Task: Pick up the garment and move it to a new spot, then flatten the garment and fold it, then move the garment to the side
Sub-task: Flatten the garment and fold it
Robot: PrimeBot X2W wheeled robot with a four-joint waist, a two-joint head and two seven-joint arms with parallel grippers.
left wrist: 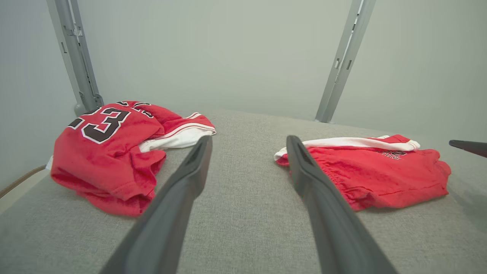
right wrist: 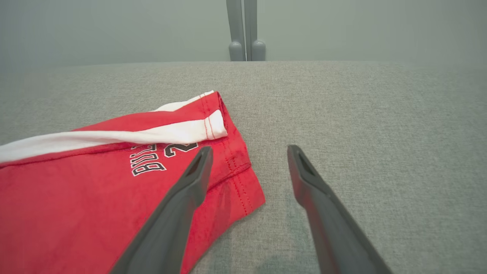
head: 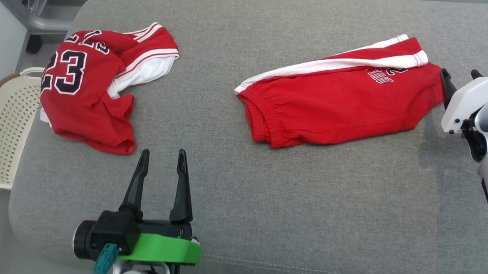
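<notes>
- At right centre of the head view, the red shorts (head: 342,106) lie flat on the grey cushion (head: 247,203), apparently doubled over, with the white stripe along their upper edge.
- A crumpled red jersey (head: 83,91) sits well apart at the upper left.
- At the right edge, the right gripper (head: 460,75) has its fingers spread and grips nothing. In its wrist view one finger hangs over the shorts' hem corner, the other over bare cushion.
- At the lower left, the left gripper (head: 163,153) is likewise spread and empty, aimed between the two garments.
- Folding looks not quite done, with the hem layers uneven, so straightening them seems the step in hand. That calls for a short pinch at the hem.
- At the left edge, a pale perforated basket (head: 1,124) stands beside the cushion, and I see nothing inside its visible part.
</notes>
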